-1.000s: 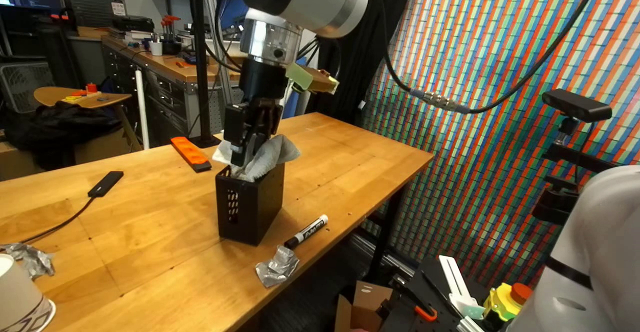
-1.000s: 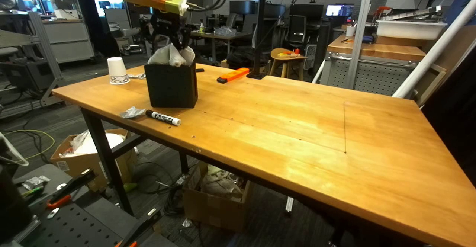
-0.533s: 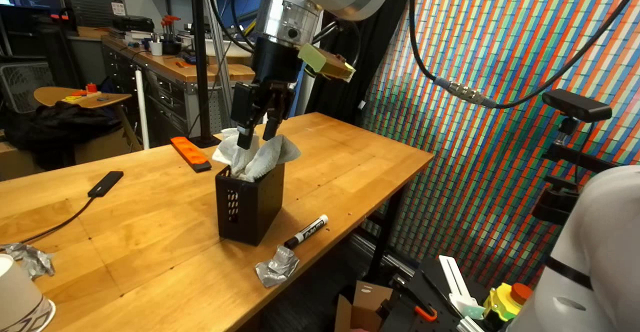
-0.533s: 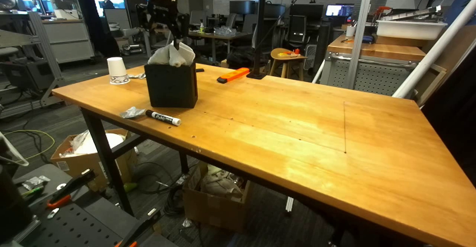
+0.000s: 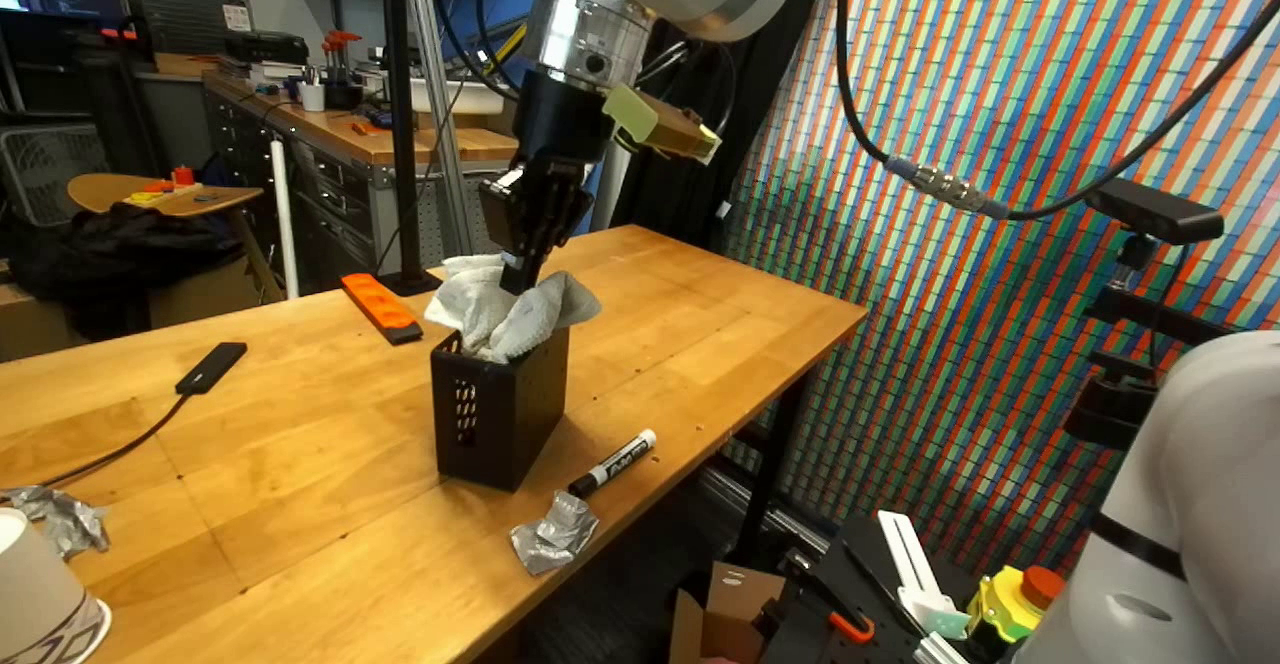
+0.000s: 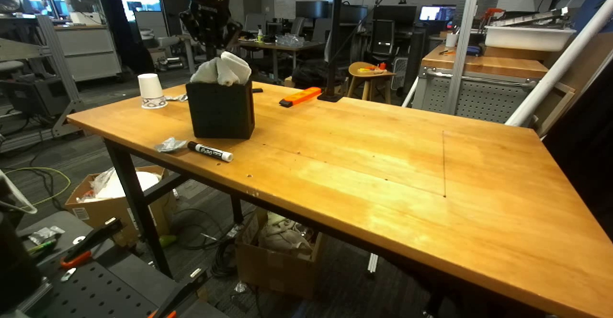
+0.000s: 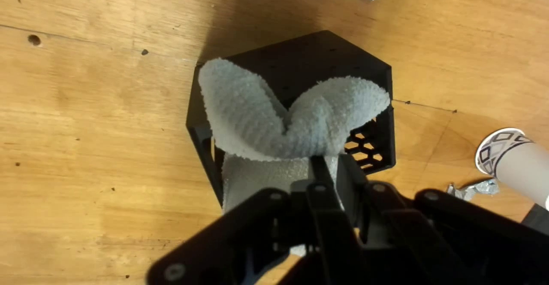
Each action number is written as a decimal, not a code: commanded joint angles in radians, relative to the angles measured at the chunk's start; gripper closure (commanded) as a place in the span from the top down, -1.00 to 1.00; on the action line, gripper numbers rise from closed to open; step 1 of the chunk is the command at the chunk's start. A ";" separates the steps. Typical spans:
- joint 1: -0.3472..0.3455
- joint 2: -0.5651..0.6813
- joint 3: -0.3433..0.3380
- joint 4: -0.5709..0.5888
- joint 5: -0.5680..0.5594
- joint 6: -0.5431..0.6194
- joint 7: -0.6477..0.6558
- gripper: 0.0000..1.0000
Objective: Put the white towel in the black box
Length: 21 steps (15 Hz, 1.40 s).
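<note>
The white towel (image 5: pixel 527 324) sits bunched in the black box (image 5: pixel 535 409), standing above its edge, I guess because it's bulky; I have the claw (image 7: pixel 333 160) pressed together, seemingly empty, perhaps to tuck it down, the marker (image 5: pixel 612 464) lying near

A crumpled, ribbed white cloth towel (image 7: pixel 244 104) sits bunched in the mouth of an upright, open-topped black rectangular box (image 5: pixel 503 426) with honeycomb holes, just beneath the black two-fingered gripper (image 5: pixel 518 279); the towel's folds flare above the rim, either side of the gripper.
</note>
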 commanded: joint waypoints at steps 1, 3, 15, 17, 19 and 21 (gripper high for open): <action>0.027 -0.027 -0.015 -0.017 0.018 0.030 0.007 -1.00; 0.030 -0.026 -0.015 -0.018 0.018 0.038 0.004 -1.00; 0.030 0.029 -0.013 -0.014 -0.017 0.048 -0.020 -0.99; 0.031 0.043 -0.012 -0.016 -0.014 0.048 -0.025 -0.99; 0.031 0.056 -0.011 -0.015 -0.012 0.044 -0.029 -0.99; 0.040 0.146 0.000 0.017 -0.004 0.099 -0.029 -0.99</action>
